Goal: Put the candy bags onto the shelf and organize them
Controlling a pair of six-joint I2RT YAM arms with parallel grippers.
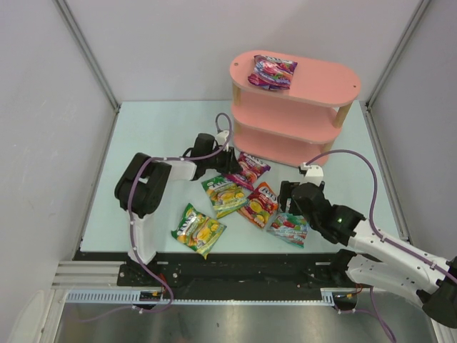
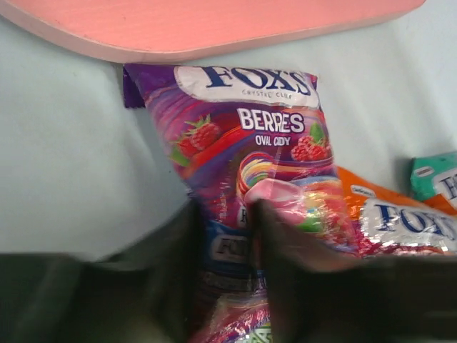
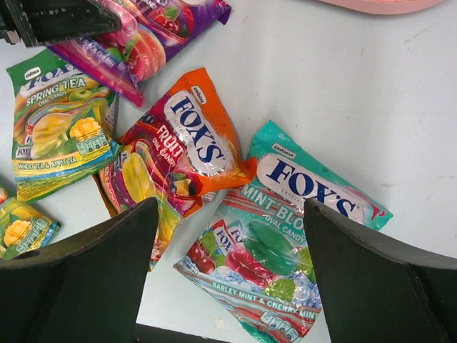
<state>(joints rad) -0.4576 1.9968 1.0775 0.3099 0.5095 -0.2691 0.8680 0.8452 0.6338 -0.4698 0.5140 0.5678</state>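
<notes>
purple bag [image 2: 250,136] lies on the counter [image 1: 157,136] just off the shelf [image 1: 321,75], at its 7 o'clock, and your left tool [image 2: 225,214] is pinching the bag's near end between both fingers. your right tool [image 3: 230,214] hangs spread wide over the teal bag [image 3: 307,186], with the red bag [image 3: 193,136] touching that at 10 o'clock. a green bag [image 1: 223,194] lies at the red one's 9 o'clock, the other green bag [image 1: 198,229] nearer you. a second purple bag [image 1: 273,71] rests on the shelf's top board, toward its 9 o'clock end.
</notes>
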